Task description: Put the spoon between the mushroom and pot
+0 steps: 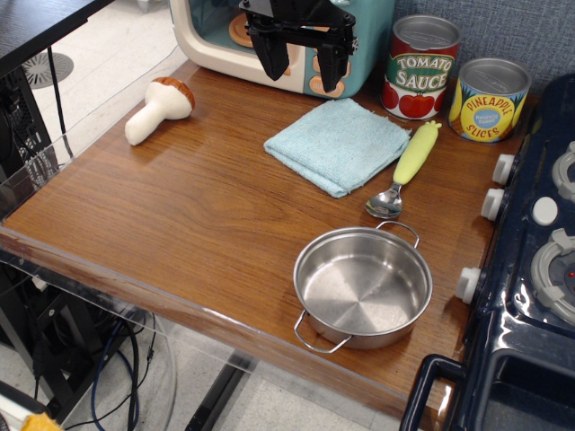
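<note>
The black two-fingered gripper (303, 58) hangs at the back of the table with its jaws spread wide and nothing between them, in front of a cream and teal toy appliance (359, 27).

Two tin cans stand at the back right: a red and green one reading "TOMATO SAUCE" (420, 68) and, just beside it, a yellow and blue one reading "PINEAPPLE SLICES" (488, 101).

The small spoon with a shiny metal bowl and a thick yellow-green plastic handle (404, 170) lies along the right edge of a folded light-blue cloth (337, 145), bowl end toward the shallow round stainless-steel pot (362, 286) (empty, wire loop handles front and back). The toy mushroom with a cream stem and brown cap (159, 109) lies on its side far to the left, well apart from both.

The surface is a glossy brown wood-grain tabletop (189, 224); a dark-blue toy stove with white knobs (535, 269) adjoins its right side.
</note>
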Tool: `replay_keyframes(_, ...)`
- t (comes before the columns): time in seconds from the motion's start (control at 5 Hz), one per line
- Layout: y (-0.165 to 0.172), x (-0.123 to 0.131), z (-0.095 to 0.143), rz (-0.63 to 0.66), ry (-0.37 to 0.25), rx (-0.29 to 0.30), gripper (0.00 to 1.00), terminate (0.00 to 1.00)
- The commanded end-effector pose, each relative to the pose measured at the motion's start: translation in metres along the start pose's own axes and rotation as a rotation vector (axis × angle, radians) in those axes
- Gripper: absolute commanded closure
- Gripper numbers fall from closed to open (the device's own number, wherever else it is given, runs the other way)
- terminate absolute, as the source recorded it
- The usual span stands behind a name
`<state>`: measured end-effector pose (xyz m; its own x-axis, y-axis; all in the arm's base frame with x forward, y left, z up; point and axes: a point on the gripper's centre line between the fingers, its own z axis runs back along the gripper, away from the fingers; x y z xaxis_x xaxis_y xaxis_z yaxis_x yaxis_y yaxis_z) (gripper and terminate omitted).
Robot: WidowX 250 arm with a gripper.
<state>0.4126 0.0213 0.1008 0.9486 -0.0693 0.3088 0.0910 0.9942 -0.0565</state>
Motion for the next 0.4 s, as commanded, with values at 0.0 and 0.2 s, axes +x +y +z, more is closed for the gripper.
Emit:
replay_keyframes(0.0,0.000,0.000,0.000,0.000,0.000,0.000,0.00,0.00)
replay_keyframes(0.2,-0.024,-0.002,0.008,-0.014,-0.017,-0.035,0.00,0.00)
